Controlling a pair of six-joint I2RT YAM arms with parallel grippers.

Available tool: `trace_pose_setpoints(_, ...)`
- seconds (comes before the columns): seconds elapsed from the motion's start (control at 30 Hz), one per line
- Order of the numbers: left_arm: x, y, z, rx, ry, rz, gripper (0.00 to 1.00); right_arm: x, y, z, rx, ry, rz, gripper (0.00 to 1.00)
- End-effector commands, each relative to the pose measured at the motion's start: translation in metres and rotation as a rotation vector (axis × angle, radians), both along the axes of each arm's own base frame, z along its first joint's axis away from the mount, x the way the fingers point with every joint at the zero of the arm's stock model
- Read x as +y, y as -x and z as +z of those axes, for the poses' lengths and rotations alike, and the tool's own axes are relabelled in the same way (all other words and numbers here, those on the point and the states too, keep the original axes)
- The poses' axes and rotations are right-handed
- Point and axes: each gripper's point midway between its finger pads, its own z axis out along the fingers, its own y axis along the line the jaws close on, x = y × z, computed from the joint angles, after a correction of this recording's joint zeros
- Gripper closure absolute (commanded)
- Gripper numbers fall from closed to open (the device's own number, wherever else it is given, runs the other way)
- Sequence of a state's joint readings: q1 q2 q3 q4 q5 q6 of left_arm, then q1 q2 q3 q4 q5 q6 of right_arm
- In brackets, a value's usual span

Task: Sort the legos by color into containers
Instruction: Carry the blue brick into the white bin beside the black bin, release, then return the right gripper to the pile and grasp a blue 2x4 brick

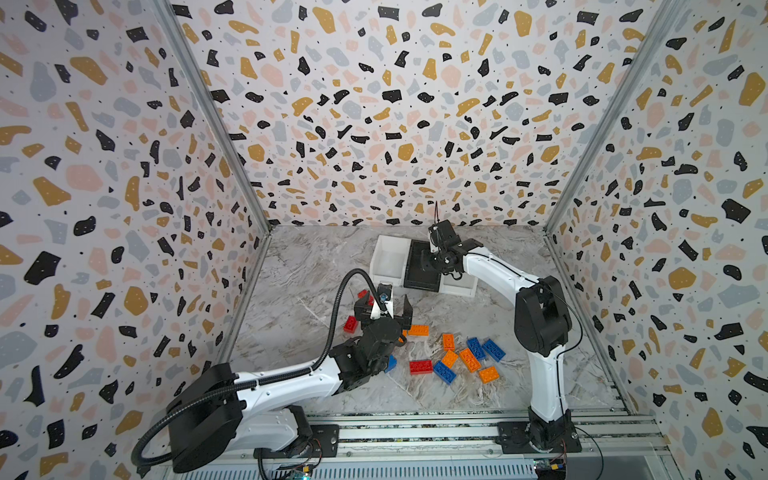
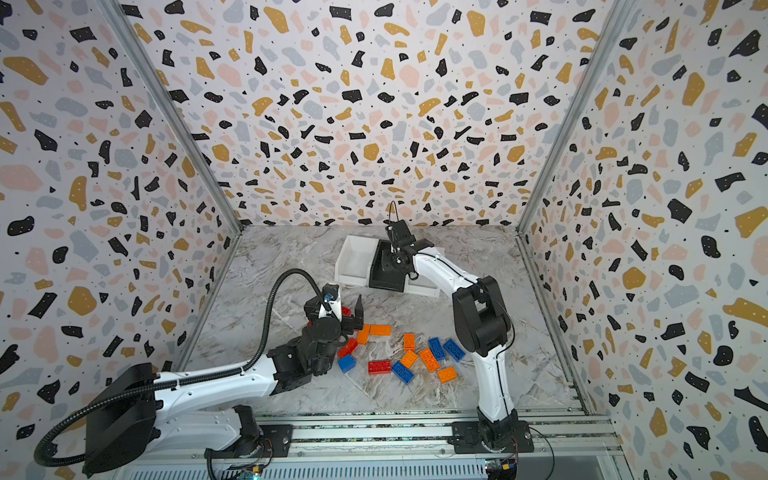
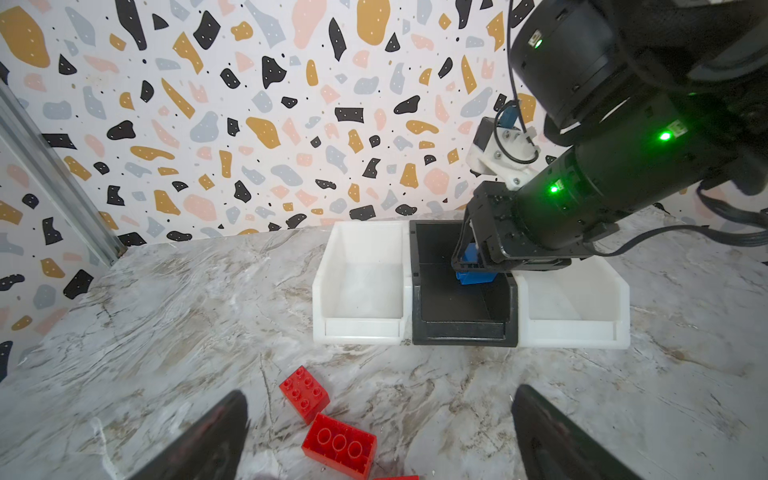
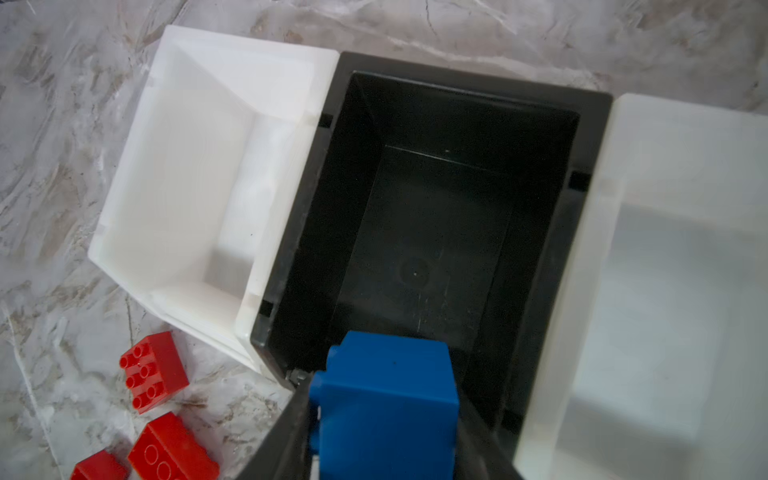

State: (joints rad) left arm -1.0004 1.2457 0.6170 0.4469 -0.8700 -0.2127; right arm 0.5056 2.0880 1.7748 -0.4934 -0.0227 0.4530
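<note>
The blue brick (image 4: pixel 386 407) sat closest to the right wrist lens. It was pinched by its sides between the narrowed jaws of the right gripper (image 3: pixel 473 259), which gripped nothing else. Directly below and ahead of that gripper lay the black bin (image 4: pixel 465 85), the middle of three joined containers, and the brick hung over its interior, off the floor. On the gripper's side toward the other arm stood a white bin (image 4: pixel 249 41), touching the black one. The second white bin (image 4: pixel 648 124) touched the black one on the gripper's opposite side.

The left gripper (image 3: pixel 380 436) hovered well above the marble tabletop (image 1: pixel 311 270) with its jaws spread wide and nothing between the pads. Just ahead of it, nearer one finger than the other, lay a red square brick (image 3: pixel 304 392) with its studs up. Close beside that was a red rectangular brick (image 3: pixel 338 444) showing three round tubes. The containers stood farther ahead of this gripper, well apart from it.

Behind the left gripper, on its side toward the right arm, loose bricks (image 1: pixel 469 359) in orange, blue and red lay scattered flat on the tabletop. They were between the two arms and well apart from the bins.
</note>
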Motion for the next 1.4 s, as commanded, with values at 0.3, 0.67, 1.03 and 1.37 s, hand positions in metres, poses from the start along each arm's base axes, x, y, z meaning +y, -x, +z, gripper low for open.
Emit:
trace_pose_setpoints(0.3, -0.015, -0.031, 0.025, -0.064, 0.033, 0.007, 0.0, -0.108, -0.02, 0.015, -0.009, 0.024, -0.132, 0.6)
trace_pose_setpoints(0.67, -0.037, -0.036, 0.027, -0.053, 0.006, -0.07, 0.0, -0.108, -0.02, 0.017, -0.007, -0.018, -0.133, 0.31)
trace_pose_setpoints(1.03, -0.084, -0.025, 0.022, -0.027, 0.009, -0.265, 0.0, -0.135, 0.092, 0.023, 0.072, -0.005, -0.181, 0.31)
trace_pose_setpoints(1.37, -0.103, 0.031, 0.001, 0.019, 0.02, -0.364, 0.0, -0.12, 0.218, -0.032, 0.182, -0.017, -0.086, 0.41)
